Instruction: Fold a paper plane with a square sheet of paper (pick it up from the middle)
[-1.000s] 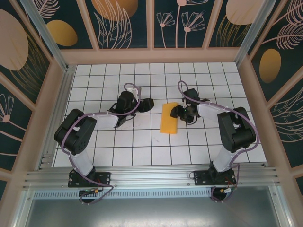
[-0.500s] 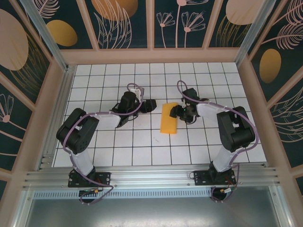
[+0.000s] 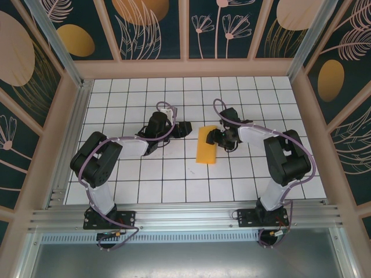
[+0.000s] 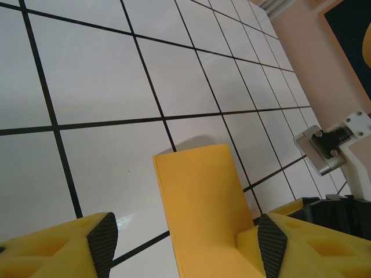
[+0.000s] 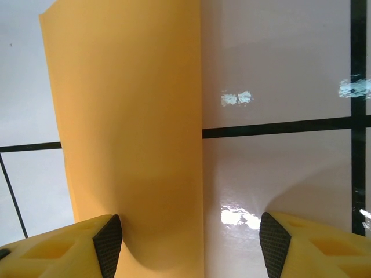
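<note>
Top external view: the sheet (image 3: 206, 146) lies on the white gridded tabletop (image 3: 174, 174) as a narrow orange rectangle folded double, its long sides running away from the arm bases. It spans about 2 tiles lengthwise. The left pincer (image 3: 184, 128) is held raised beside the sheet's far left corner, a little apart from it and pointing at it. The right pincer (image 3: 212, 136) is at the sheet's right long edge, near its far end, and overlaps that edge from above.

Left wrist view: the 2 yellow fingers stand wide apart with nothing between the dark pads (image 4: 103, 243). The sheet runs away from the gap, its far end casting a small shadow on the tile behind. Beyond the sheet's right side is a white bracket (image 4: 330, 147) of the other arm.

Right wrist view: this pincer is also spread wide and grips nothing. One finger (image 5: 107, 246) is over the sheet and the other over bare tile, with the sheet's long edge running between them. Whether the finger touches the sheet I cannot tell.
</note>
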Controlling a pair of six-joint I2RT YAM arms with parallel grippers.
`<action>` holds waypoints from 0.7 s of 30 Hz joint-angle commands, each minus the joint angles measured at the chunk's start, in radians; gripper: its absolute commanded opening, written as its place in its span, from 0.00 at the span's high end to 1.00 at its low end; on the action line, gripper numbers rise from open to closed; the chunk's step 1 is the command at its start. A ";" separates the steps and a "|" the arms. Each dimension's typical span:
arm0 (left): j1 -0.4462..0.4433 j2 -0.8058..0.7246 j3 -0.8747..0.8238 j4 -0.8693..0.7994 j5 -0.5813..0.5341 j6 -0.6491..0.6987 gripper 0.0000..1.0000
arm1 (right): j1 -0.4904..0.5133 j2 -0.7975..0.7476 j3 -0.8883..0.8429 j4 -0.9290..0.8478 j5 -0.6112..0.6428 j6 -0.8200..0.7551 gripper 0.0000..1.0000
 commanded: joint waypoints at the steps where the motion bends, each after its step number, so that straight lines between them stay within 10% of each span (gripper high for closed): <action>1: -0.006 0.013 0.019 0.015 0.021 -0.006 0.32 | 0.024 0.015 0.031 0.005 -0.024 0.024 0.32; 21: -0.007 0.017 0.020 0.020 0.045 -0.008 0.38 | 0.020 0.044 0.030 -0.040 0.074 0.047 0.33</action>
